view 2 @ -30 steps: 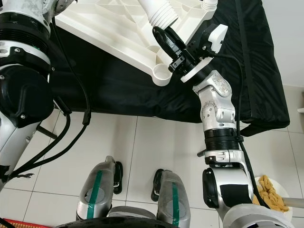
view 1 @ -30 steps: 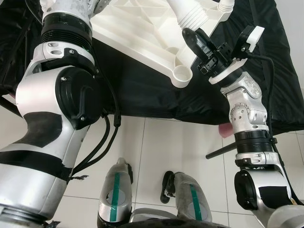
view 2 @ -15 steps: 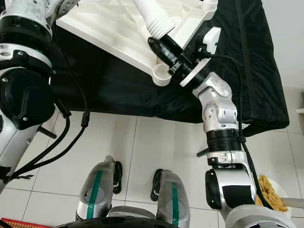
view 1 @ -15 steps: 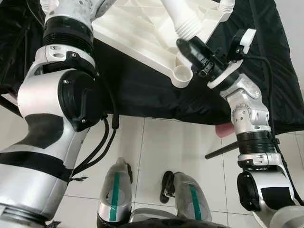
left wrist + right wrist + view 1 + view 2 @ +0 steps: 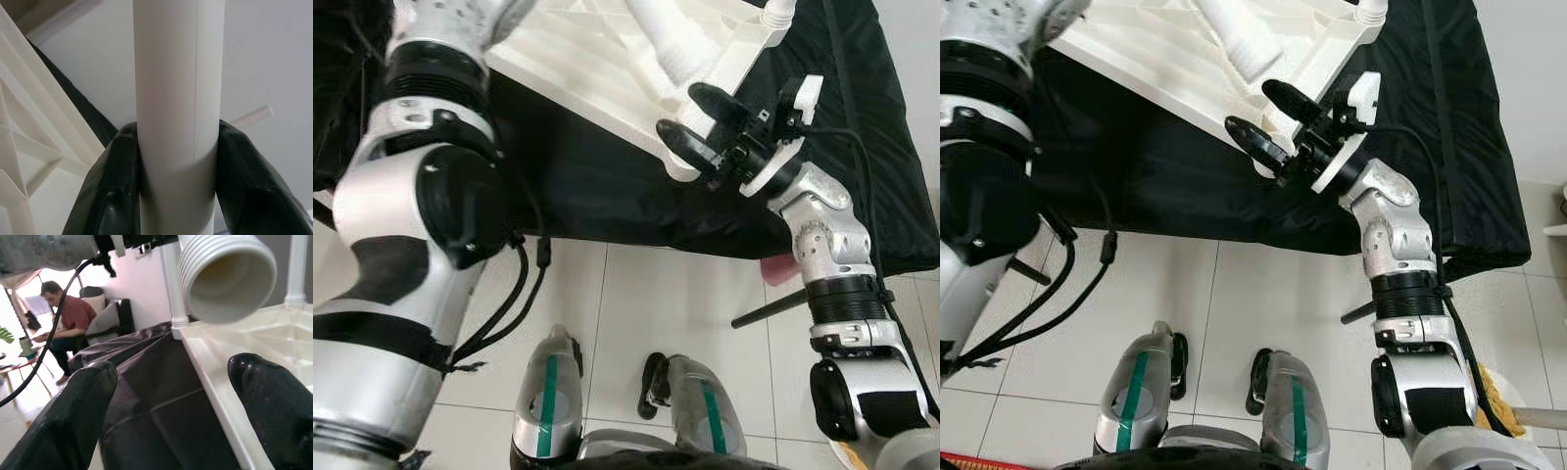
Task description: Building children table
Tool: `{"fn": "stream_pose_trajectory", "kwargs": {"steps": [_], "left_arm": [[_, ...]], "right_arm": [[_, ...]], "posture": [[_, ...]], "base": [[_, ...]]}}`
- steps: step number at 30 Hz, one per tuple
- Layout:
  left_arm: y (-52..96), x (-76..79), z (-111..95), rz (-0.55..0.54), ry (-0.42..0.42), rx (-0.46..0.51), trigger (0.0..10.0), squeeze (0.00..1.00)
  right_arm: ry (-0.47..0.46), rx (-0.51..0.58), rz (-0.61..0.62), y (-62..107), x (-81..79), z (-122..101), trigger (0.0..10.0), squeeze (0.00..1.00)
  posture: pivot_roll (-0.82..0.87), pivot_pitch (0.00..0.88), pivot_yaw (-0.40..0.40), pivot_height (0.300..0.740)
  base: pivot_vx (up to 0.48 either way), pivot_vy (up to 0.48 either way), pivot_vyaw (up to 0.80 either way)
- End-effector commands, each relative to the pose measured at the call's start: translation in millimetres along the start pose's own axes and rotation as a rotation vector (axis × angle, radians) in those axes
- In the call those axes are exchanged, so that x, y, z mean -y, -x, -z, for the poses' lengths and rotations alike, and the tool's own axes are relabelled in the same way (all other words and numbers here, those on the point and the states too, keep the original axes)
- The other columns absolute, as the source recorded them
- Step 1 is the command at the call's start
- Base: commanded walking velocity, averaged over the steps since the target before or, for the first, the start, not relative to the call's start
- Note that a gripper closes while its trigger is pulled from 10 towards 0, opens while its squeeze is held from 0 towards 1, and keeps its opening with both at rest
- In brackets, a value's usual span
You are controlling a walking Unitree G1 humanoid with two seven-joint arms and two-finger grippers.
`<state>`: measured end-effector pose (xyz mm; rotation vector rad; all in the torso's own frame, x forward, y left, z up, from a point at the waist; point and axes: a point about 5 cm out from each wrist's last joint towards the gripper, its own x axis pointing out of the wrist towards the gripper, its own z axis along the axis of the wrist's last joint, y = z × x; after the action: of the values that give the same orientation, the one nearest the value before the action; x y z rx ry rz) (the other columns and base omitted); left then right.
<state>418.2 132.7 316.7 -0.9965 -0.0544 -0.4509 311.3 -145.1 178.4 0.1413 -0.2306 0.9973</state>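
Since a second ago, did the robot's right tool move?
Yes. The right tool opened and slid left along the white tabletop's corner, toward the robot's left. Before, it sat shut right of that corner.

White tabletop (image 5: 597,69) cut off by the top edge, its corner socket hidden behind the right end effector (image 5: 697,122), held table leg's far end out of frame

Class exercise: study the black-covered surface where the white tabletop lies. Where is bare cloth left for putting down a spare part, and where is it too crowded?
Bare black cloth runs along the near edge, below the upturned white tabletop, and on the far right strip. It is crowded at the tabletop's near corner, where the open right pincer straddles it just below the table leg held by the left pincer.
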Motion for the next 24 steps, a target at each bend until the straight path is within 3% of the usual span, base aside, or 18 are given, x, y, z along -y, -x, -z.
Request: {"fn": "stream_pose_trajectory", "kwargs": {"steps": [1,8,10,12,13,14,16,17,19,24], "left_arm": [[1.2,-1.9,0,0.031,0.019,0.005,10.0,0.0],[4.3,-0.9,-2,0.063,-0.076,-0.011,10.0,0.0],[6.0,1.9,5,0.1,-0.181,-0.045,10.0,0.0],[6.0,1.9,5,0.1,-0.181,-0.045,10.0,0.0],[7.0,3.6,10,0.119,-0.24,-0.066,10.0,0.0],[7.0,3.6,10,0.119,-0.24,-0.066,10.0,0.0],[9.0,10.1,23,0.173,-0.369,-0.104,10.0,0.0],[9.0,10.1,23,0.173,-0.369,-0.104,10.0,0.0],[11.1,15.6,34,0.213,-0.465,-0.127,10.0,0.0],[15.5,24.2,50,0.274,-0.58,-0.174,10.0,0.0]], "right_arm": [[-0.002,-0.036,-0.001,4.7,1.5,4,10.0,0.0],[-0.009,-0.045,0.048,11.2,10.7,0,10.0,0.0],[0.004,-0.056,0.086,12.1,18.8,-8,10.0,0.0],[0.004,-0.056,0.086,12.1,18.8,-8,10.0,0.0],[0.023,-0.085,0.108,11.0,22.8,-10,10.0,0.0],[0.023,-0.085,0.108,11.0,22.8,-10,10.0,0.0],[0.05,-0.138,0.12,5.5,27.4,-14,10.0,0.0],[0.05,-0.138,0.12,5.5,27.4,-14,10.0,0.0],[0.064,-0.16,0.114,0.2,29.1,-18,10.0,0.0],[0.081,-0.176,0.105,-10.4,30.9,-29,10.0,0.0]], "posture": [[0.04,0.0,-0.039,0.74],[0.05,0.0,-0.041,0.74],[0.04,0.0,-0.044,0.74],[0.04,0.0,-0.044,0.74],[0.04,0.0,-0.046,0.74],[0.04,0.0,-0.046,0.74],[0.05,0.004,-0.052,0.74],[0.05,0.004,-0.052,0.74],[0.05,0.006,-0.054,0.74],[0.05,0.012,-0.059,0.74]], "base": [[0.0,0.0,0.0],[0.0,0.0,0.0],[0.0,0.0,0.0],[0.0,0.0,0.0],[0.0,0.0,0.0],[0.0,0.0,0.0],[0.0,0.0,0.0],[0.0,0.0,0.0],[0.0,0.0,0.0],[0.0,0.0,0.0]]}}
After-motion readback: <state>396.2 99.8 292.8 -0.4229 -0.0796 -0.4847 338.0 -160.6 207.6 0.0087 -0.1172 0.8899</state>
